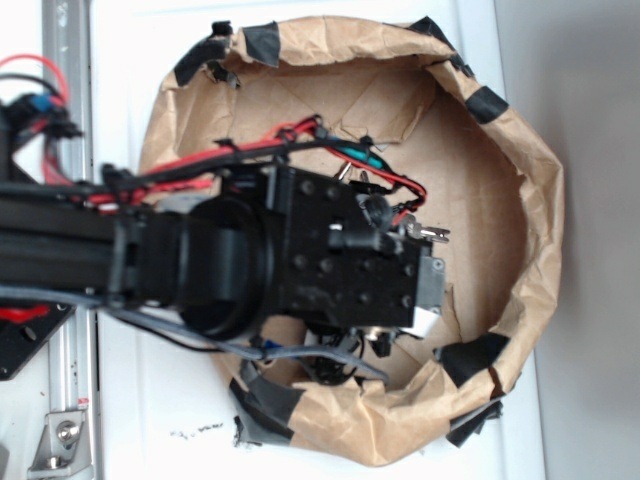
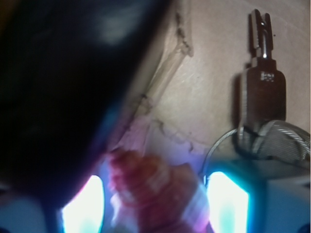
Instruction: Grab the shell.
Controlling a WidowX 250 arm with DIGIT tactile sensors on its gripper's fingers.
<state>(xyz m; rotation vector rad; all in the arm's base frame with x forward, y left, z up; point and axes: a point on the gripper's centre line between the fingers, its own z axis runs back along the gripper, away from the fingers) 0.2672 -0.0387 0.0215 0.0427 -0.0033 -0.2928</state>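
In the wrist view the shell shows as a blurred orange-red knobby lump with pale bands. It fills the gap between my gripper fingers. The glowing left pad and the right pad sit against its two sides, so the gripper is shut on the shell. The shell rests low over the brown paper floor. In the exterior view the shell is hidden under the black wrist block.
Silver keys on a wire ring lie just beyond the right finger, and the keys also poke out past the wrist. A crumpled brown paper wall with black tape rings the workspace. A dark blurred mass fills the upper left.
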